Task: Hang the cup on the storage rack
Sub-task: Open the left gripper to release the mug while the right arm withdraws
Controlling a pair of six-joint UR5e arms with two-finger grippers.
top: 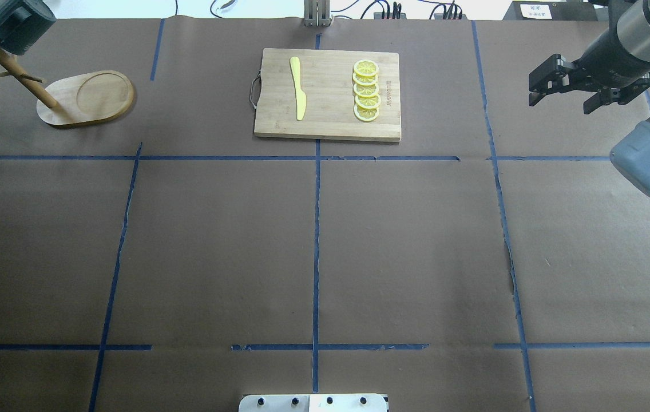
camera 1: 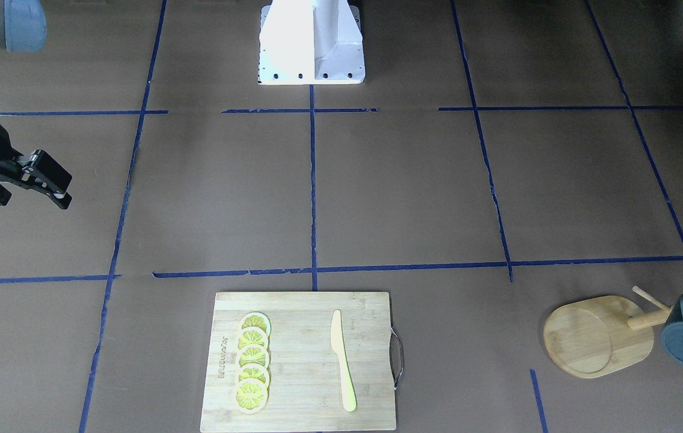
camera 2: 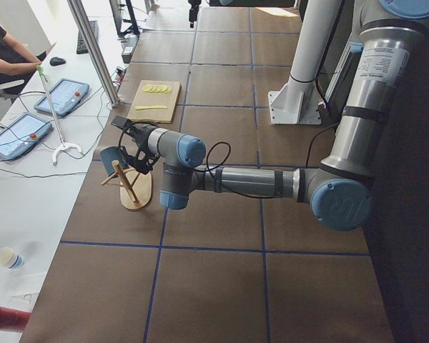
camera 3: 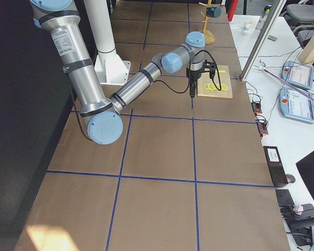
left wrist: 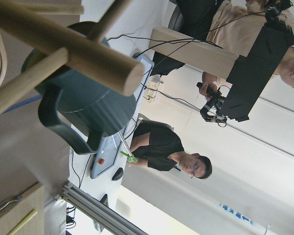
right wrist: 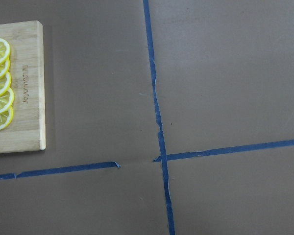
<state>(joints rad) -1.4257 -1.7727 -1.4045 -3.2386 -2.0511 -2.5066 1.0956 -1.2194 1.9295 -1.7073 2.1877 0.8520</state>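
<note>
From my console, the dark blue-grey ribbed mug (top: 13,26) sits up at 10 o'clock on the table. As far as I can judge, it is hung on the light wooden mug tree with the rounded bamboo base (top: 102,94). In the front-facing view a thin peg runs to the squarish handle.

I take the step in hand to be getting the left gripper (camera 2: 126,131) clear of it. To do that well I would back off along the peg's line. I would keep the fingers out of the handle loop so nothing drags the mug or tips the light stand.

Only the left side view shows that gripper, close beside the mug, and from there I cannot tell whether its fingers are parted or closed. The overhead and front views miss it entirely. The left wrist view gives me the handle and post up close, but I cannot see the peg passing through the loop.

The right gripper (top: 559,106) hangs at 2 o'clock with its fingers spread and holding nothing. It is well apart from the rectangular bamboo cutting board (top: 331,123) at 12 o'clock.
</note>
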